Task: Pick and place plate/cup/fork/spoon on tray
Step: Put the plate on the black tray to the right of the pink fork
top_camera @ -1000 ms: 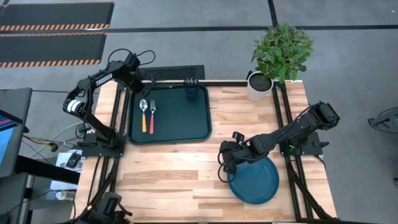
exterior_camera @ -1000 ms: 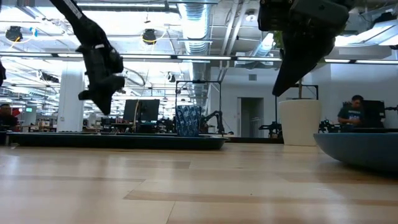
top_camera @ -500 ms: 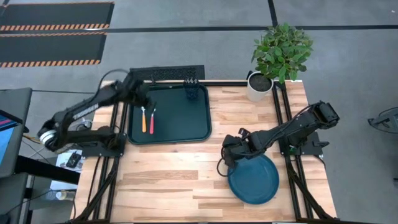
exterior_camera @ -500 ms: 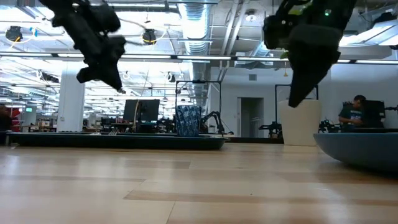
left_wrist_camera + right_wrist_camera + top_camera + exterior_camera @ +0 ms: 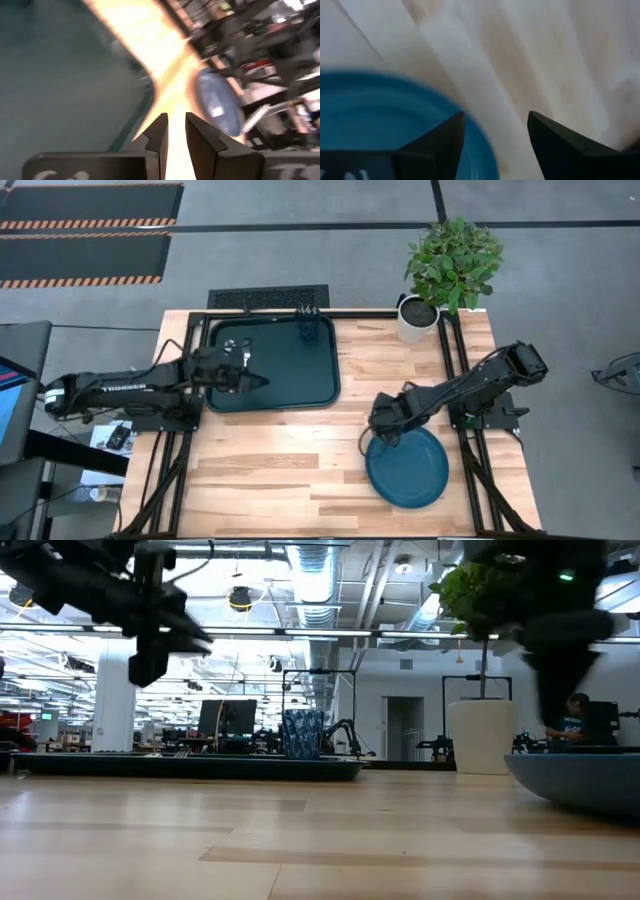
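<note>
The dark teal-blue plate (image 5: 407, 468) lies flat on the wooden table near its right front; it also shows in the low view (image 5: 585, 783). My right gripper (image 5: 386, 423) hovers open over the plate's far-left rim (image 5: 470, 125), one finger above the plate and one beyond it. The dark green tray (image 5: 300, 385) lies at the far left. The small cup (image 5: 308, 329) stands in the tray's far right corner. My left gripper (image 5: 252, 380) hangs over the tray's left part, fingers (image 5: 159, 134) almost together and empty. The fork and spoon lie mostly hidden under that arm.
A white pot with a green plant (image 5: 420, 315) stands at the table's far right corner. Bare wood lies between the tray and the plate (image 5: 300, 450). Black frame rails run along both table sides. A person sits in the room behind (image 5: 573, 715).
My left arm has unfolded from the tray's far-left corner, swung toward the near edge and risen over the tray's left part, now pointing toward the table's right. My right gripper has shifted a little toward the right and far edges, along the plate's rim. The plate has stayed.
</note>
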